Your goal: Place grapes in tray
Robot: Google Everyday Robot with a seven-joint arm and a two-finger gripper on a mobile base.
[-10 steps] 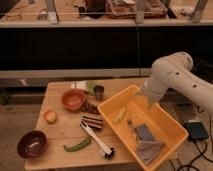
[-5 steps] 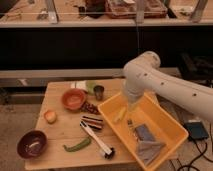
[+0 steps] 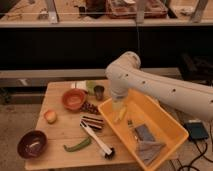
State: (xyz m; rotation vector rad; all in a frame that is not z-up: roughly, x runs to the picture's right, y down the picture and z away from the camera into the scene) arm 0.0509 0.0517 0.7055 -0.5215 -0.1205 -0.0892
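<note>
The arm has swung leftward across the tray (image 3: pixel 159 114) over the last second, and the claw (image 3: pixel 118 115) now hangs over the tray's left end, near the middle of the table (image 3: pixel 60 131). Whether the claw is open or closed I cannot tell, and nothing shows in it. The grapes (image 3: pixel 90 107) have not moved: they lie on the table just outside the tray's left wall, close below the orange bowl (image 3: pixel 74 99) and above the striped block (image 3: pixel 92 122), nearer the far edge than the near one. So this reads as the approach, with pick-up not yet begun. The claw is near the grapes but on the wrong side of the wall (the tray rim stands between them), so the reach probably has to clear that rim and come down without knocking the bowl.
</note>
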